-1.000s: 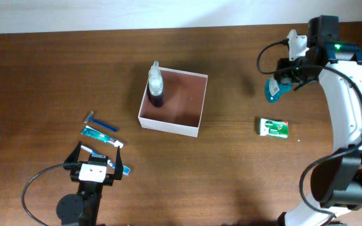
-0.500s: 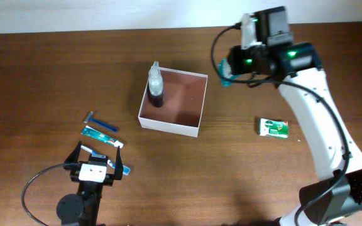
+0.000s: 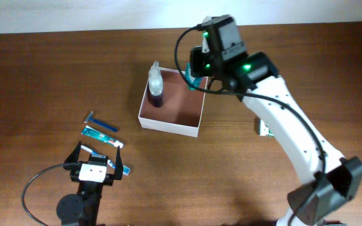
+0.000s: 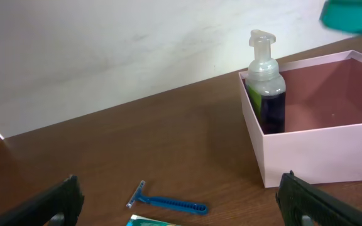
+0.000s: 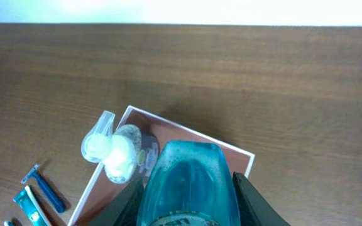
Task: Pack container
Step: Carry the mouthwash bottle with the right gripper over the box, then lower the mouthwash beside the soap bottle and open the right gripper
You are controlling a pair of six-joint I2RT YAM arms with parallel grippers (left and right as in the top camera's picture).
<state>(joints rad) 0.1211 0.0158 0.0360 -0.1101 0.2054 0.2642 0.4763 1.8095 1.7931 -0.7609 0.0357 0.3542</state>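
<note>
Eyes on the container first. It sits just above and left of the middle of the overhead frame, turned slightly off square to the table. It is a square, shallow, open-top box with white outer walls and a pinkish-brown floor. There is one thing inside: a foam pump bottle standing upright in the upper-left corner, close to the walls there. It has a clear pump head, and the lower part of its body is dark with purple liquid. The rest of the floor is bare.

Above the box's upper-right corner is the right gripper, with its jaws pinching a teal translucent item. The right wrist view looks down at a slant past it onto the box and the pump head. From the left wrist view the teal item shows in the top right corner, up in the air above the far wall and clear of the rim.

At lower left, the left gripper is well above the table with its fingers spread wide and nothing between them. Just up-frame of it lie a blue razor and a green-and-white tube, both out on the wood and well apart from the box. Right of the box, a green packet peeks out from under the right arm — mostly hidden.
</note>
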